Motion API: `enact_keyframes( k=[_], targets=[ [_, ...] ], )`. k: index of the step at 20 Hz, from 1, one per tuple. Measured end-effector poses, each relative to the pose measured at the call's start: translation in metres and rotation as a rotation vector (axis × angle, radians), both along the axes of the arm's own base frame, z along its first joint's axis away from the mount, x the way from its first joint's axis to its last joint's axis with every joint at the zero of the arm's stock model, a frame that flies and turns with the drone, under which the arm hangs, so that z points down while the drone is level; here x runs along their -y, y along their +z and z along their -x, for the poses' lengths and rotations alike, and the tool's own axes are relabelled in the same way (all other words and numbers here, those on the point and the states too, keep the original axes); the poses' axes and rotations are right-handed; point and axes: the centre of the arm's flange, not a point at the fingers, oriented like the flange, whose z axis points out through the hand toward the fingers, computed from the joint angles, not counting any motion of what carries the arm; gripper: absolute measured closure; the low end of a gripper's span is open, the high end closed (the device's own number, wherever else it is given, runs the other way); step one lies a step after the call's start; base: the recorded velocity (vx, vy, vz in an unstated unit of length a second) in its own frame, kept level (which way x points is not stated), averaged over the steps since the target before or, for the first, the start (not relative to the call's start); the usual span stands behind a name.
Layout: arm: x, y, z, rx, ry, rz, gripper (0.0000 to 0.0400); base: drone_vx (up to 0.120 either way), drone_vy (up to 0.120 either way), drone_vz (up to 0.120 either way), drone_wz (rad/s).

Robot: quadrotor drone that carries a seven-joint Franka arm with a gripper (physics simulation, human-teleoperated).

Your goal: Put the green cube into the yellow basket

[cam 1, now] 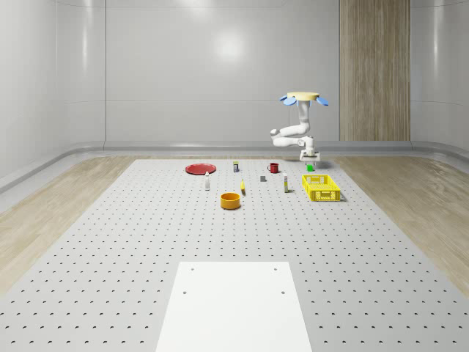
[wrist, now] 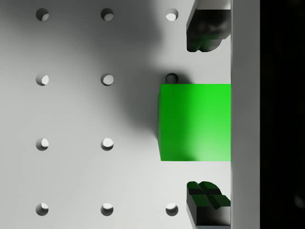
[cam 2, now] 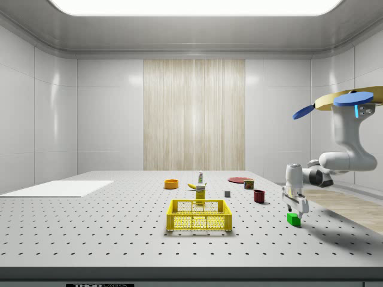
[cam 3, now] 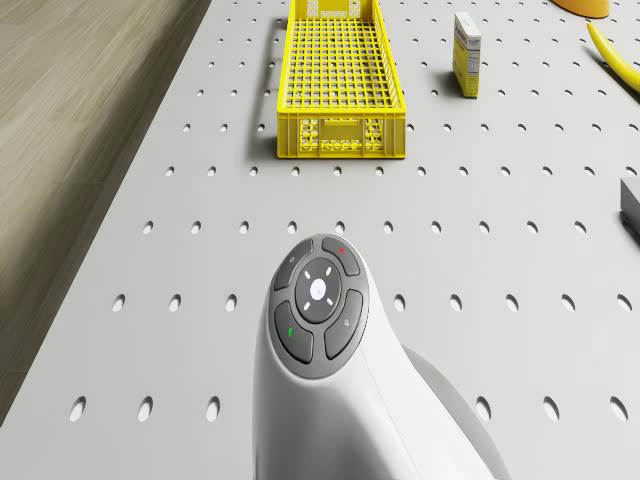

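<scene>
The green cube point(wrist: 195, 122) sits on the perforated table, a short way from the end wall of the yellow basket point(cam 3: 342, 85). My gripper point(wrist: 207, 114) hangs open straight above it, one fingertip on each side with a gap to the cube. From the side, the gripper point(cam 2: 295, 204) points down with its tips just over the cube point(cam 2: 293, 219), and the basket point(cam 2: 199, 215) stands to the side view's left. The drone point(cam 1: 302, 97) hovers above the cube point(cam 1: 310, 168), behind the basket point(cam 1: 321, 187). The arm's wrist point(cam 3: 318, 320) hides the cube in the drone view.
Beyond the basket are a small carton point(cam 3: 466, 52), a banana point(cam 3: 615, 50) and a grey block point(cam 3: 630, 205). A red mug point(cam 1: 273, 168), a red plate point(cam 1: 199, 169), an orange bowl point(cam 1: 231, 200) and a white sheet point(cam 1: 234, 304) lie to the whole-scene view's left.
</scene>
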Motion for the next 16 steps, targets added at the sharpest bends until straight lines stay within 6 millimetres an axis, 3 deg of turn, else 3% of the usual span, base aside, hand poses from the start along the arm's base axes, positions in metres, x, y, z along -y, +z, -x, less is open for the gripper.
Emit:
enact_keyframes(
  k=[6,11,16],
  targets=[
    [0.0,0.012,0.0,0.0,0.0,0.0,0.0,0.0,0.0,0.0,0.0],
    [0.0,0.016,0.0,0.0,0.0,0.0,0.0099,0.0,0.0,0.0,0.0],
    [0.0,0.017,0.0,0.0,0.002,0.002,0.0123,0.0,0.0,0.0,0.0]
  ],
)
